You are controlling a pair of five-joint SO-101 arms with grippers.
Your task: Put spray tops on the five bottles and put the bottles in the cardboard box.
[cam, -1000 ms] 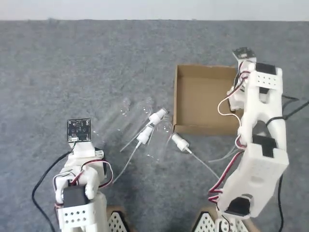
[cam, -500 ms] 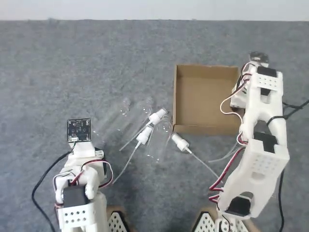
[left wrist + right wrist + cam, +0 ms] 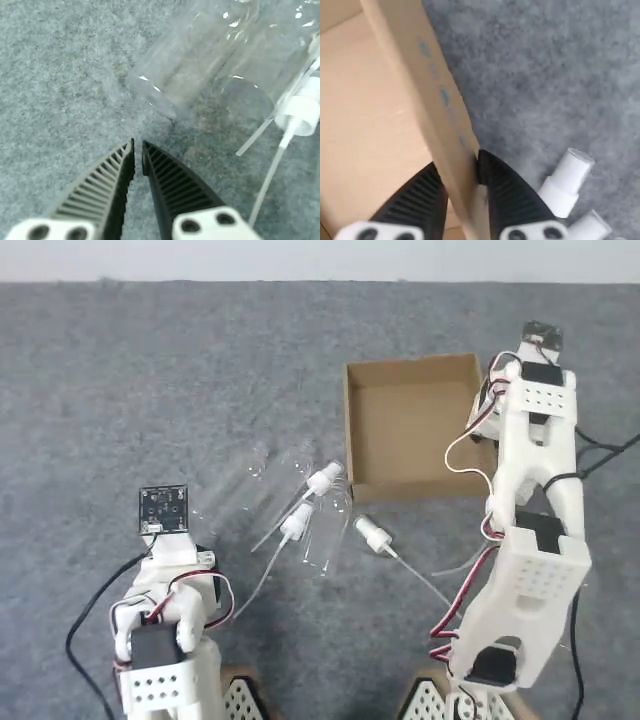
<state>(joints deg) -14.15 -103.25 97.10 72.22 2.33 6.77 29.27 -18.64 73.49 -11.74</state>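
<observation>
Cardboard box (image 3: 410, 430): position changed. Over the last second it has shifted toward 11 o'clock on the table and turned slightly, so its walls no longer run square to the table edge. It now sits at 1 o'clock from the table centre.

Right gripper (image 3: 460, 162): closed to a narrow gap on one wall of the box, one finger inside and one outside. The right arm has extended toward 12 o'clock, taking the box with it. Which wall is pinched cannot be fixed exactly; it lies on the 3 o'clock side, under the arm.

Left gripper (image 3: 138, 145): jaws nearly together, holding nothing, just short of the base of a clear bottle (image 3: 200, 55). The left arm has not moved from 7 o'clock.

Bottles (image 3: 300, 475) and spray tops (image 3: 325, 480): lying loose together at 8 o'clock from the box, unchanged. One spray top (image 3: 373, 533) lies alone at 6 o'clock from the box's near corner. The bottle count is hard to fix.

Task meaning: this appears to be repositioning of the container only. Capping and loading are judged not yet begun; the box floor shows bare cardboard.

Surface: grey, felt-like mat (image 3: 150, 370) over the whole table. A pale strip (image 3: 300, 260) runs along the 12 o'clock edge.
</observation>
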